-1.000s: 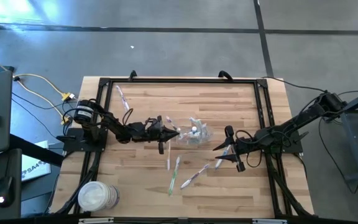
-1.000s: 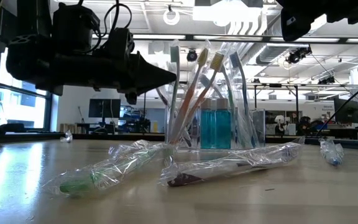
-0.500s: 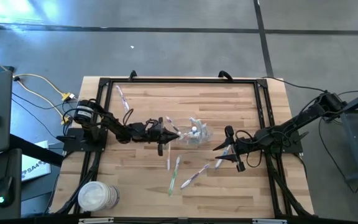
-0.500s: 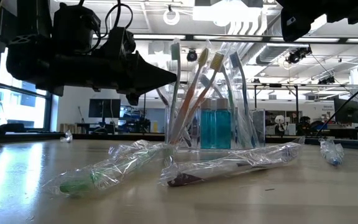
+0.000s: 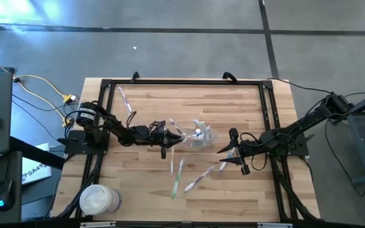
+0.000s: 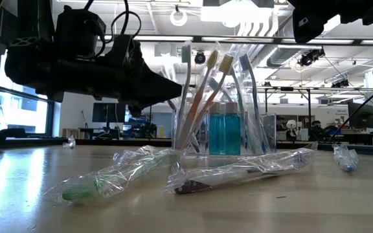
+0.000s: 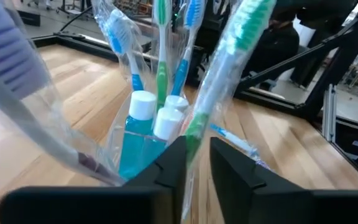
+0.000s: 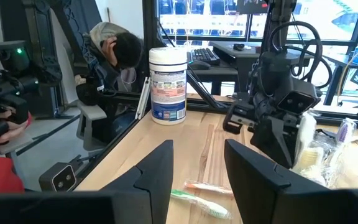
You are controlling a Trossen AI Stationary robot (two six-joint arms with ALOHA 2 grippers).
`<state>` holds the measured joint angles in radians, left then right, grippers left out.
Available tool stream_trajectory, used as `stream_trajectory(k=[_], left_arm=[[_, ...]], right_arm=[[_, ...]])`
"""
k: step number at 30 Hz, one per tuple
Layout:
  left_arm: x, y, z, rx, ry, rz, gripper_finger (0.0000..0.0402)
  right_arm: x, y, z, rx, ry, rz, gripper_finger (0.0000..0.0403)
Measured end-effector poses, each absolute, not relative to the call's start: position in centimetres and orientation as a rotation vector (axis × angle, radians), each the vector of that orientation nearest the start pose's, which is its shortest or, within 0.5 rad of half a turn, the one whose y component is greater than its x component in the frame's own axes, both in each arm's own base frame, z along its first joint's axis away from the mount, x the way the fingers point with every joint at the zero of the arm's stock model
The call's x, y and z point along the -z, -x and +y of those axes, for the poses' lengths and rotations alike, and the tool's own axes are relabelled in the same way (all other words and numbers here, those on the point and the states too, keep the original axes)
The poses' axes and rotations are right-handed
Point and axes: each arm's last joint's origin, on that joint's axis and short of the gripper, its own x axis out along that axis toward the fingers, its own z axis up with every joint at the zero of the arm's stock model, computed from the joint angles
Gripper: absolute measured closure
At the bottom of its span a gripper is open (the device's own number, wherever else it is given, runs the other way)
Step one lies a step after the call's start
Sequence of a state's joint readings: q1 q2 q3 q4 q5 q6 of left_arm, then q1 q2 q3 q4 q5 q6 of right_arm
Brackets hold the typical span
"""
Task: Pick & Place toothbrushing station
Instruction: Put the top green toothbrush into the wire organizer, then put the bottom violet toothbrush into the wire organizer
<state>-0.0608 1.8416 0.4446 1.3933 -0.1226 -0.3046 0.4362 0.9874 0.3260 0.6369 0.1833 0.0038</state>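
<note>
Since a second ago my left gripper [image 7: 191,165] has parted its fingers slightly around a wrapped green toothbrush [image 7: 229,68] at the container [image 5: 198,135].
Several brushes already stand inside — wrapped ones [image 5: 177,176] remain on the table; right gripper [image 5: 232,152] waits open, empty.

A wooden table [image 5: 189,101] with a black frame [image 5: 182,82] along its edges is standing on a grey floor [image 5: 170,44]. A white canister of wipes [image 5: 97,200] is sitting upright at the table's near-left corner; the right wrist view is showing its label [image 8: 167,86]. A yellow cable [image 5: 40,85] is trailing across the floor beside the table. A person [image 8: 114,53] is bending forward beyond the table edge.
</note>
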Motion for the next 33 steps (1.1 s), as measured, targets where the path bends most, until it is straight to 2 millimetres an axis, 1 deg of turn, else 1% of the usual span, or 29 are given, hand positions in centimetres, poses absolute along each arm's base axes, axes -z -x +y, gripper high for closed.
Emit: stream_trajectory(k=[5,10,15,20,22,25,30,33], left_arm=[[-12.8,-28.8,-1.4,-0.061,0.305,-0.018,0.0285],[-13.5,-28.8,-1.4,-0.049,0.283,-0.091,0.026],[-14.7,-28.7,-1.5,0.022,0.241,-0.168,0.0256],[-15.8,-28.5,-1.7,0.072,0.197,-0.204,0.0256],[-16.2,-28.4,-1.8,0.109,0.19,-0.217,0.0256],[-16.7,-28.2,-1.9,0.165,0.184,-0.23,0.0256],[-16.9,-28.1,-2.2,0.28,0.169,-0.224,0.0256],[-16.8,-28.1,-2.4,0.332,0.165,-0.213,0.0256]], right_arm=[[-21.8,-18.4,8.0,-0.253,0.004,0.024,0.0267],[-21.8,-18.4,8.0,-0.253,0.006,0.031,0.0267],[-21.5,-18.3,8.2,-0.276,0.015,0.059,0.0267],[-21.5,-17.8,9.3,-0.482,0.04,0.054,0.0267],[-21.4,-17.6,9.8,-0.517,0.054,0.057,0.0267],[-20.9,-17.2,10.3,-0.529,0.071,0.109,0.0267],[-20.4,-16.9,11.1,-0.483,0.083,0.323,0.0267],[-21.0,-16.9,11.4,-0.438,0.068,0.388,0.0267]])
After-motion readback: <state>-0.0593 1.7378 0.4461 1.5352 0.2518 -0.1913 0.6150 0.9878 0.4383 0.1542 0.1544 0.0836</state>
